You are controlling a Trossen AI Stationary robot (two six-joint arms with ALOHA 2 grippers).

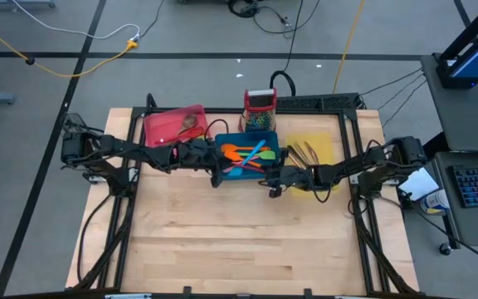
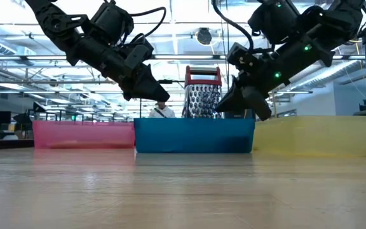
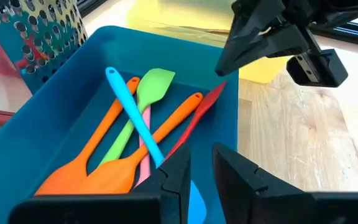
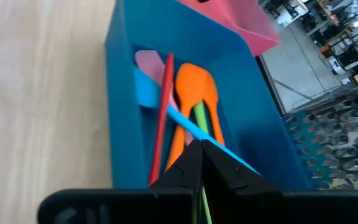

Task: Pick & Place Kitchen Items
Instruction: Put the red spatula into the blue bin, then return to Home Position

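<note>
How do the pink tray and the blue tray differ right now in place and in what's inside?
The pink tray sits at the left of the row; the blue tray is in the middle. The pink tray shows only one or two dark utensils; the blue tray holds a crossed pile of orange, green, light blue, pink and red silicone spatulas. Both grippers, left and right, hang over the blue tray, none over the pink. Both trays are rectangular, side by side.

Three trays are sitting side by side along the table's (image 1: pixel 222 249) far edge. Silicone spatulas (image 1: pixel 247 155) are lying crossed in the middle tray (image 1: pixel 221 173), cutlery (image 1: pixel 305 153) in the right tray (image 1: pixel 326 143). A grater (image 1: pixel 260 110) is standing behind the middle tray.
</note>
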